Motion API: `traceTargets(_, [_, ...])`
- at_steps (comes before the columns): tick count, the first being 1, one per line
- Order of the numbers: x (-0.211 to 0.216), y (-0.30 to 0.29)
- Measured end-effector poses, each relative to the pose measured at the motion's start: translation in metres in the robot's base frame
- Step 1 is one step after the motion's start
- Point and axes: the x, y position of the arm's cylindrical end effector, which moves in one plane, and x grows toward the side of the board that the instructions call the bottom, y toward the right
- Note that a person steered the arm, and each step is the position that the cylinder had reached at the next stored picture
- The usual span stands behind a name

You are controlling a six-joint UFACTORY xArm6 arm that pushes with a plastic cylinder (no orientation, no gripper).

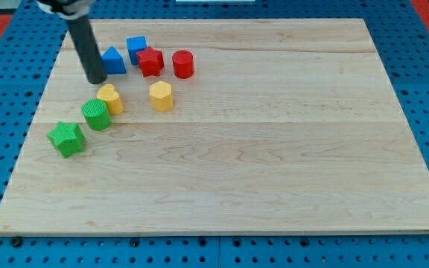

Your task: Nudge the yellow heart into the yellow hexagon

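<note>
Camera view, top-left part of the board (274, 186): tip (96, 80) parked just up-left of the yellow heart (110, 98), not quite touching by the look of it. Plain rod, no pincer to spread or pinch. Yellow hexagon (161, 96) sat near, off toward the right edge from the heart. Probably needed shifting round to the heart's left side, then pushing right.
</note>
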Motion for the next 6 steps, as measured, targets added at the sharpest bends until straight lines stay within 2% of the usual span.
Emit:
traceTargets(1, [-0.032,0.040])
traceTargets(2, [-0.026,0.057])
traceTargets(3, [-0.002,-0.004])
traceTargets(4, [0.055,-0.008])
traceTargets(5, [0.088,0.075])
traceTargets(6, [0.076,0.030])
